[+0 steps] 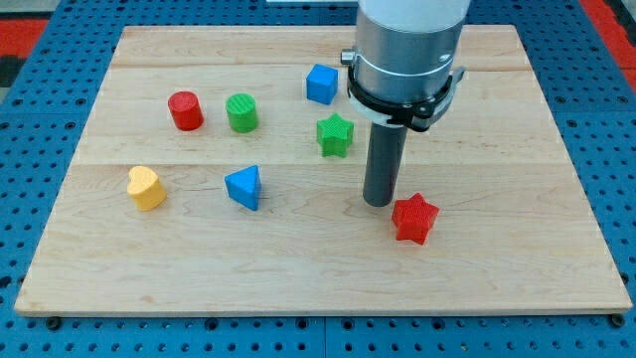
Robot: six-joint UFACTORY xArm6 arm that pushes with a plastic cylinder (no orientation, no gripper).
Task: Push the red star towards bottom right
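The red star (414,218) lies on the wooden board (318,278), right of the middle and towards the view's bottom. My tip (378,202) stands just to the star's upper left, very close to it or touching it. The rod rises from there to the arm's grey body at the view's top.
A green star (335,134) lies above and left of my tip. A blue cube (321,84) sits near the view's top. A green cylinder (241,112) and a red cylinder (185,110) are at the upper left. A blue triangle (244,187) and a yellow heart (146,187) lie at the left.
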